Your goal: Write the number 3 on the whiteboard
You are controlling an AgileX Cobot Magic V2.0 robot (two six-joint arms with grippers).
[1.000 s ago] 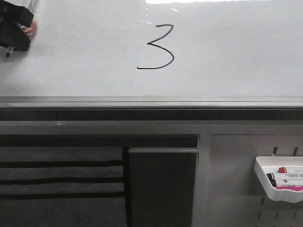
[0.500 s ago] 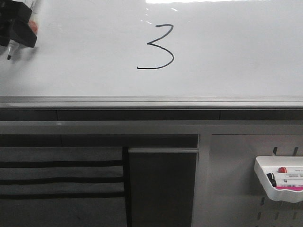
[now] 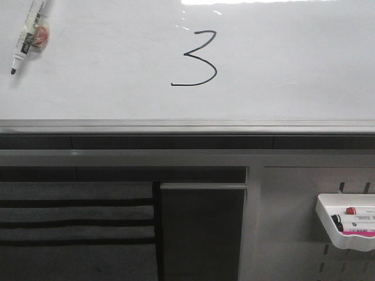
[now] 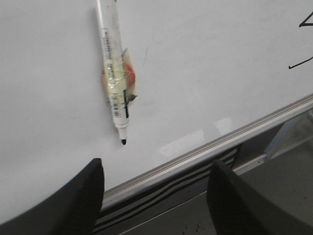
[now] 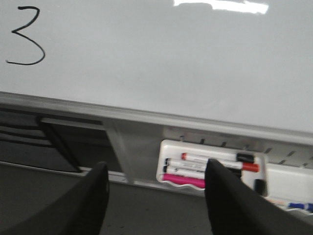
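Note:
A thin black number 3 (image 3: 196, 58) is drawn on the glossy whiteboard (image 3: 293, 70), and it also shows in the right wrist view (image 5: 27, 36). A clear marker (image 3: 26, 36) with a black tip and a red-and-yellow piece taped to it rests against the board at the far upper left, with nothing holding it. In the left wrist view my left gripper (image 4: 156, 196) is open and empty, drawn back from the marker (image 4: 113, 73). My right gripper (image 5: 156, 196) is open and empty, off the board. Neither gripper shows in the front view.
A grey metal rail (image 3: 187, 126) runs along the board's lower edge. Below it at the right, a white tray (image 3: 345, 228) with several markers hangs on a grey pegboard panel; it also shows in the right wrist view (image 5: 210, 166). A dark panel and striped surface lie below.
My left gripper held the marker at the upper left, then let it go and moved out of the front view. The marker stays on the board.

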